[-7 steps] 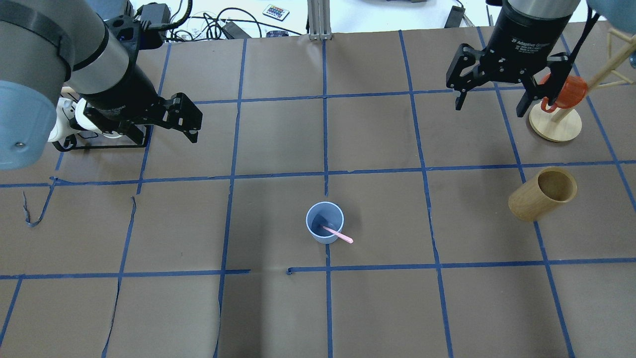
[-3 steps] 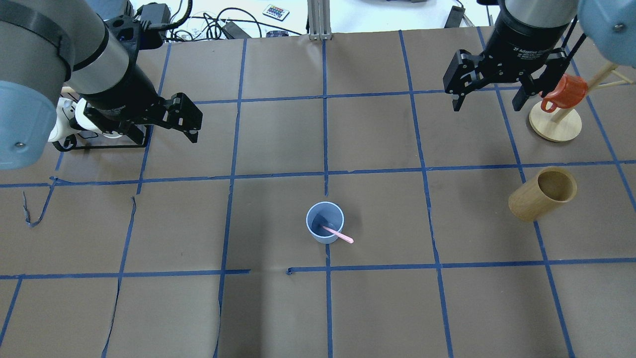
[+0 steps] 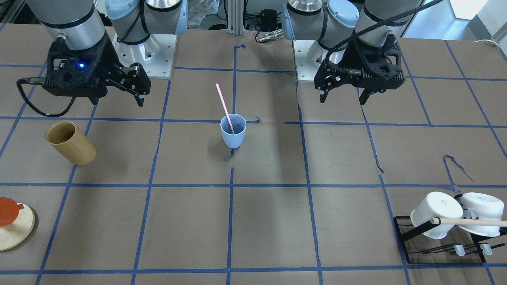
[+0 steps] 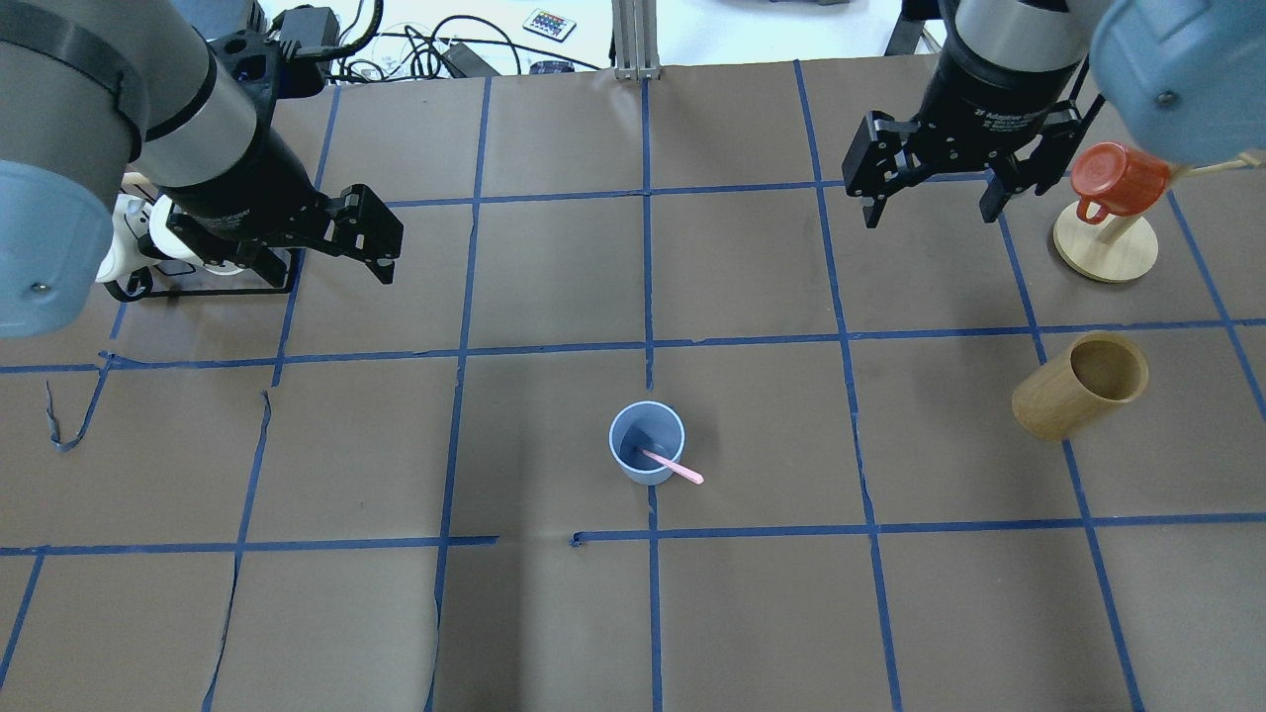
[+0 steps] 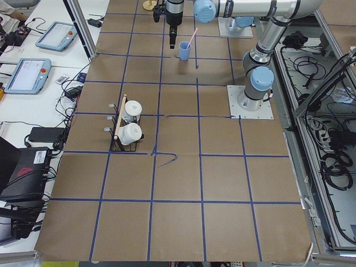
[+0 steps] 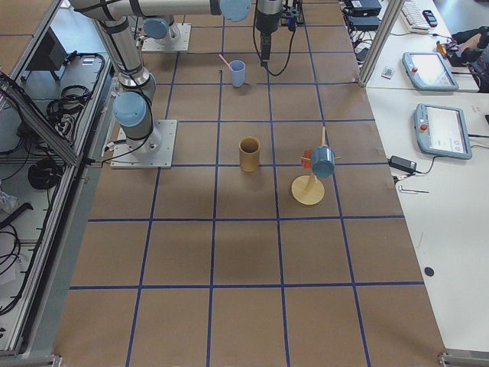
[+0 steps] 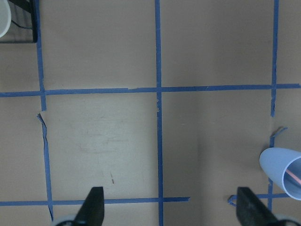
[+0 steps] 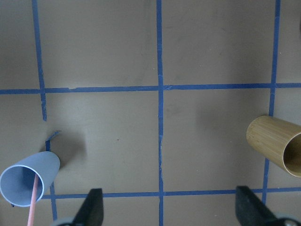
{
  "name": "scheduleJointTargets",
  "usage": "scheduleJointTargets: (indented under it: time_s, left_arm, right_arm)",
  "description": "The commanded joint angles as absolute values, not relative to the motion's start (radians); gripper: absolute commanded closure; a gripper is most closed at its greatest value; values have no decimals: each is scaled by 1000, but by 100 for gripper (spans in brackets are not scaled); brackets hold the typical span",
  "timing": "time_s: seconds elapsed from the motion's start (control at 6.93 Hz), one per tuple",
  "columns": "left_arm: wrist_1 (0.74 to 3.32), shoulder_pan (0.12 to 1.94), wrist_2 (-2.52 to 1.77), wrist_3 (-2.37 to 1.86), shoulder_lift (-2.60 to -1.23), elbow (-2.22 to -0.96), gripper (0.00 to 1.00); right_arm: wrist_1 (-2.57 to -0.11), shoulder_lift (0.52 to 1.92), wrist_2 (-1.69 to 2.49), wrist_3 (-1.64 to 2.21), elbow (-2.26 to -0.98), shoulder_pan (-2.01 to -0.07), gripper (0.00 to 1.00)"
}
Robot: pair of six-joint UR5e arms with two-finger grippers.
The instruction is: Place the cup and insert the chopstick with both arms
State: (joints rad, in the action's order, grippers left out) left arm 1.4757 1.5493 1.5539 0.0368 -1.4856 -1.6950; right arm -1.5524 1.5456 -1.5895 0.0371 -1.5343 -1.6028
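Note:
The light blue cup (image 4: 647,440) stands upright near the table's middle, also in the front view (image 3: 233,130). One pale pink chopstick (image 4: 673,465) stands in it and leans on the rim, sticking out well above it (image 3: 224,103). My left gripper (image 4: 331,267) is open and empty, above the table to the cup's far left (image 3: 342,100). My right gripper (image 4: 930,216) is open and empty, above the table to the cup's far right (image 3: 118,102). The cup shows at the edge of the left wrist view (image 7: 282,172) and the right wrist view (image 8: 28,179).
A tan bamboo cylinder (image 4: 1078,386) stands at the right. Behind it is a wooden mug tree (image 4: 1105,242) with a red mug (image 4: 1118,178), close to my right gripper. A black rack (image 3: 447,241) with white mugs (image 3: 435,213) stands at the far left.
My right gripper has moved left, away from the red mug. The left arm, the cup and the chopstick have not moved.

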Motion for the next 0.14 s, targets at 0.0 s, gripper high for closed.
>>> scheduleJointTargets:
  time_s: [0.0]
  left_arm:
    - [1476, 1549, 1554, 35, -1485, -1695, 0]
  right_arm:
    - [-1565, 1549, -1595, 44, -1548, -1612, 0]
